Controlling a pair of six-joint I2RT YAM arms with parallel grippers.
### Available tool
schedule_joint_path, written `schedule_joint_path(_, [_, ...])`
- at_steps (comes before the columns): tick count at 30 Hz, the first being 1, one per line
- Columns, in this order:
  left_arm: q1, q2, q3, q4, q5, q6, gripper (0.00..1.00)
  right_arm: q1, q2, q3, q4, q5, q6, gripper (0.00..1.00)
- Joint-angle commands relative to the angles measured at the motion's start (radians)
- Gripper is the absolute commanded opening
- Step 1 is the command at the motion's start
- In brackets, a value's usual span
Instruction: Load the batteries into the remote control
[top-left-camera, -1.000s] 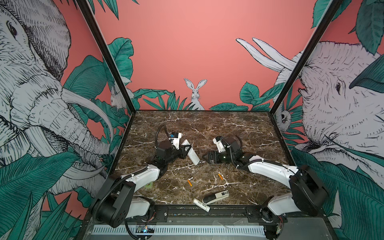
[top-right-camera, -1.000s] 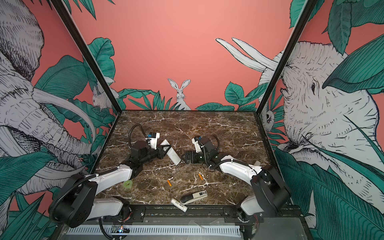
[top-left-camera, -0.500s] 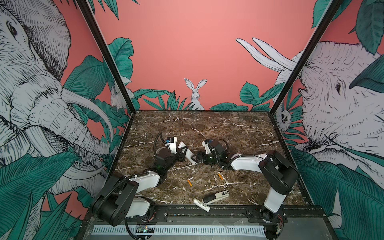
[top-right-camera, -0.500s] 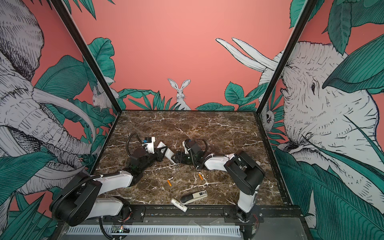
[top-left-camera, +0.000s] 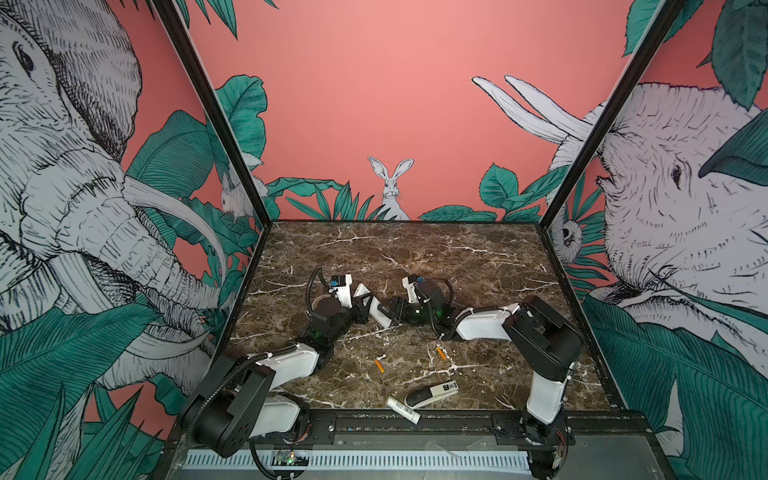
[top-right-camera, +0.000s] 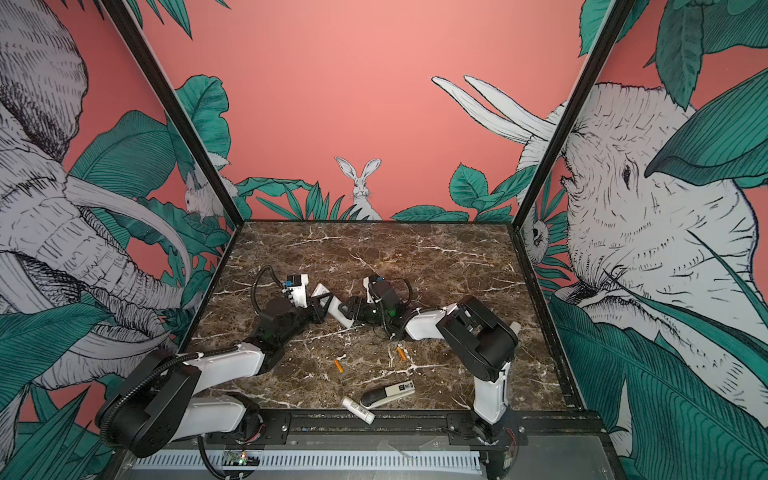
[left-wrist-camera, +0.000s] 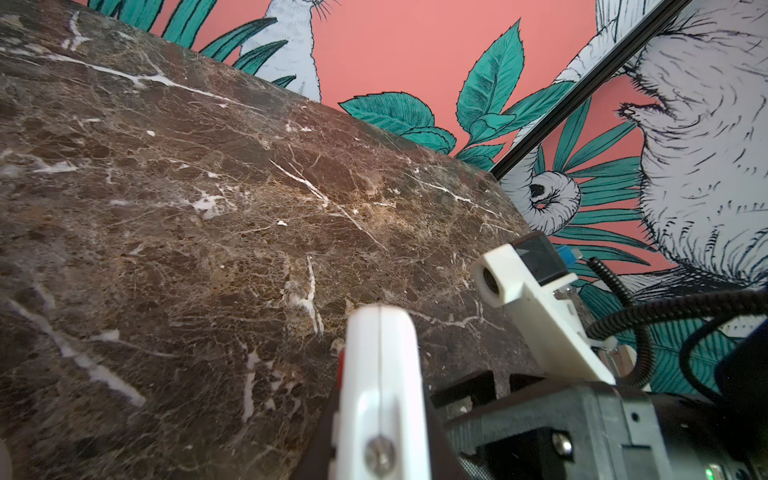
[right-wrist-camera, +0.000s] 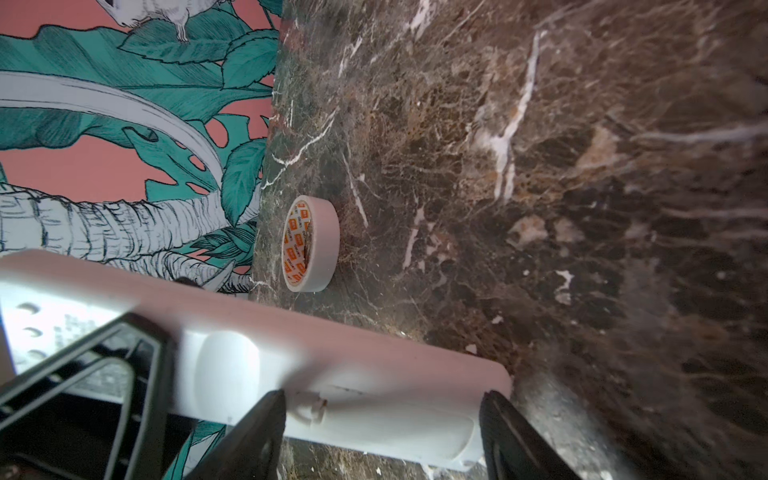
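The remote control (top-left-camera: 377, 311) (top-right-camera: 337, 312) is a long white bar held tilted above the marble, its plain back showing in the right wrist view (right-wrist-camera: 332, 374). My left gripper (top-left-camera: 365, 305) (left-wrist-camera: 380, 436) is shut on its middle, dark fingers (left-wrist-camera: 440, 432) pressing both faces. My right gripper (top-left-camera: 390, 316) (right-wrist-camera: 380, 424) stands open around the remote's lower end, one finger (right-wrist-camera: 266, 428) beside a small latch, the other at the end's corner. Two orange batteries lie on the table nearer the front: one (top-left-camera: 379, 366) (top-right-camera: 338, 366) and another (top-left-camera: 440, 353) (top-right-camera: 401, 353).
A stubby black-and-white device (top-left-camera: 430, 395) and a small white labelled tube (top-left-camera: 402, 409) lie near the front edge. A roll of pale tape (right-wrist-camera: 311, 243) sits by the left wall. Both forearms rest low across the table's middle.
My right gripper has moved left to the remote's lower end and its jaws have narrowed around it. The left gripper keeps its grip and has hardly moved.
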Motion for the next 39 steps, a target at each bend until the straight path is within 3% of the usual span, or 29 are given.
schedule_joint_path(1, [-0.003, -0.014, -0.014, -0.04, -0.015, 0.019, 0.0, 0.005, 0.035, 0.01, 0.072, 0.002, 0.064, 0.71])
schedule_joint_path(13, [-0.002, 0.015, -0.009, -0.037, 0.006, 0.012, 0.0, 0.021, 0.082, 0.041, 0.023, 0.005, 0.058, 0.64])
schedule_joint_path(22, [-0.01, 0.022, 0.03, -0.08, 0.061, 0.06, 0.0, 0.098, 0.083, 0.303, -0.614, 0.196, -0.155, 0.59])
schedule_joint_path(29, [-0.041, 0.003, 0.062, -0.142, 0.03, 0.128, 0.0, 0.122, 0.097, 0.41, -0.814, 0.279, -0.249, 0.54])
schedule_joint_path(39, [-0.077, -0.022, 0.094, -0.243, -0.036, 0.233, 0.0, 0.124, 0.082, 0.464, -0.932, 0.343, -0.341, 0.5])
